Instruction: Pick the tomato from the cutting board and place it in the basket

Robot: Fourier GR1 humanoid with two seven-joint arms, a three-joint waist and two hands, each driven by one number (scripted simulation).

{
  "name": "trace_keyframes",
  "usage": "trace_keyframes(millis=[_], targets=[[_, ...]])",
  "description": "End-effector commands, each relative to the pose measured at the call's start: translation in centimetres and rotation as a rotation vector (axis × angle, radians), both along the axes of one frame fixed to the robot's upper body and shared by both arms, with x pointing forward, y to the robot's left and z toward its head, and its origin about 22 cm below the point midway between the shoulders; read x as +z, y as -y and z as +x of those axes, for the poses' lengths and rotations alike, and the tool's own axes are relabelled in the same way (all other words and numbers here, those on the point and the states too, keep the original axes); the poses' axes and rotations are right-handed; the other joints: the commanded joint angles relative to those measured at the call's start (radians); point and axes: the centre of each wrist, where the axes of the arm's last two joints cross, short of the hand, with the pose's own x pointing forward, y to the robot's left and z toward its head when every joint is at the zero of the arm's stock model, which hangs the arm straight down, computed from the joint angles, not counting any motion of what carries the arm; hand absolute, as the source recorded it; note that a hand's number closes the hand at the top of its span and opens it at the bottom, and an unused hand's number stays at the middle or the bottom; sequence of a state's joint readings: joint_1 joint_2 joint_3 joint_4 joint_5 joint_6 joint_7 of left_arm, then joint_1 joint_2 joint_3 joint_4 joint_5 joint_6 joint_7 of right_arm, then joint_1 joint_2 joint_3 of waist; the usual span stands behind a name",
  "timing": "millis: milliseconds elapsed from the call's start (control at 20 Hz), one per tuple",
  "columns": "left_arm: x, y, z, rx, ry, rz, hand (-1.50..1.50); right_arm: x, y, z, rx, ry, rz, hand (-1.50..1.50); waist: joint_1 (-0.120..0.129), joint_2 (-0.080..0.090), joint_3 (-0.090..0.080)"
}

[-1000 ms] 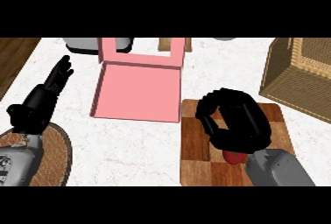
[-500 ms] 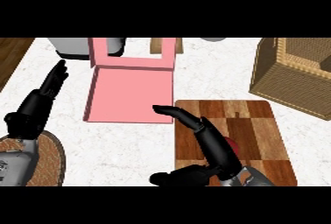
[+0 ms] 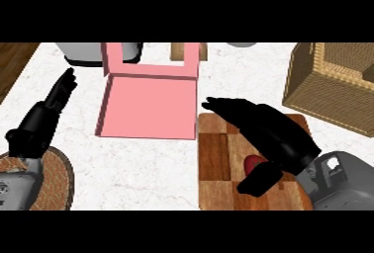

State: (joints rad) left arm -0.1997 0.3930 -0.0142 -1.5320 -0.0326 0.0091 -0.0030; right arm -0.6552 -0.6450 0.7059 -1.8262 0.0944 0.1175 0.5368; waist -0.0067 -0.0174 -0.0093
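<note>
While sweeping in from the left edge: left hand resting there, open, fingers straight and pointed toward the far side, holding nothing. Just near of it, a round woven mat under the forearm. Moving right, a pink tray on the white counter, with a grey appliance beyond its far left corner. No part in the job, any of that.

Now to the action. Right of the tray, at the near side, the wooden cutting board, and on it the tomato, only a sliver of red peeking out. Above it the right hand, fingers stretched long toward the far left corner of the board, thumb tucked on the near side of the fruit. Looks open rather than clamped. Hard to call with so much of the tomato hidden under the palm, but no sign of fingers curled round it.

Far right, the wicker basket, right by the board, no tomato visible in it.

So, by judgement: early in the task. Hand on station over the fruit; closing on the tomato, lifting, carrying right and far, and releasing into the basket all yet to come.
</note>
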Motion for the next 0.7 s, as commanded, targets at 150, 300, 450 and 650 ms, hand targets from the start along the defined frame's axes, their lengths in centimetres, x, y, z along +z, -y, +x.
trace_keyframes(millis=[150,300,450,650], targets=[[0.6,0.3,0.5,0.0,0.02,-0.007,0.0,6.2,-0.7,0.0,0.091,-0.145,-0.394,-1.5,0.01,0.011,0.004],[0.4,0.7,0.3,-0.011,0.021,-0.008,0.0,6.7,-0.1,1.1,0.107,-0.24,-0.432,-1.5,0.01,0.015,0.007],[-1.2,0.3,-0.4,0.003,0.007,-0.004,0.0,8.5,1.2,1.5,0.088,-0.247,-0.476,-1.5,0.005,0.015,0.008],[-0.1,1.3,0.0,-0.004,0.003,-0.006,0.0,6.8,0.5,2.3,0.062,-0.284,-0.47,-1.5,0.008,0.016,0.009]])
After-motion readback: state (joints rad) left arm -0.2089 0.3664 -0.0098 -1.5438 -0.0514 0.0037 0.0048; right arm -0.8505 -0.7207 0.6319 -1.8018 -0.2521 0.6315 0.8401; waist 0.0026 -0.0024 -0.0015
